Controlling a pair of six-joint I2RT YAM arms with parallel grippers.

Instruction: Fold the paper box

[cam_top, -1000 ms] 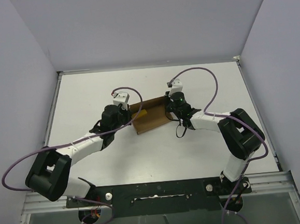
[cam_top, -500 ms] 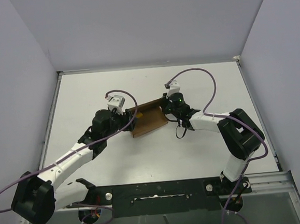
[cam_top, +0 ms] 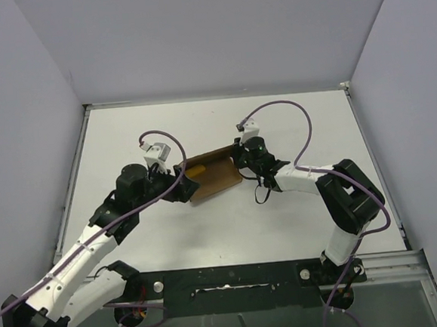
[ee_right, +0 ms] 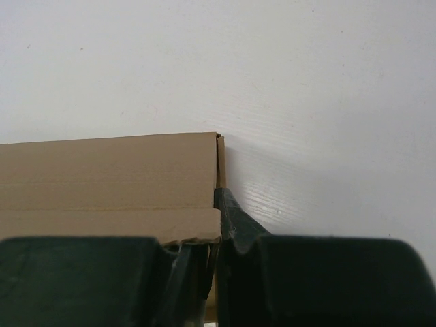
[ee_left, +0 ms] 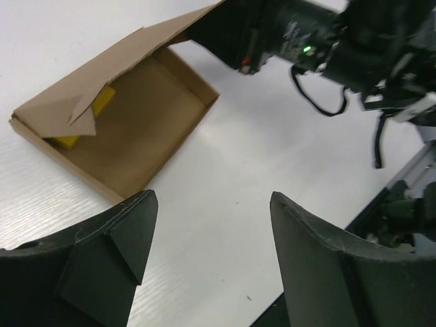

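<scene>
Brown cardboard, the paper box [cam_top: 214, 180] lies near the middle of the white table [cam_top: 298, 119], its long axis running from about 8 o'clock to 2 o'clock in the top view. It is a shallow open tray, and a lid flap rises from the long side toward 11 o'clock and leans over the floor. A yellow piece [ee_left: 101, 102] shows under that flap. The right gripper [ee_right: 212, 231] sits at the box's 2 o'clock end, clenched on a thin cardboard edge that stands pinched between its fingers. The left gripper [ee_left: 212, 204] is at the 8 o'clock end with its fingers [ee_left: 129, 231] spread wide and nothing between them. The box's near corner lies just beside one fingertip; contact cannot be told.
</scene>
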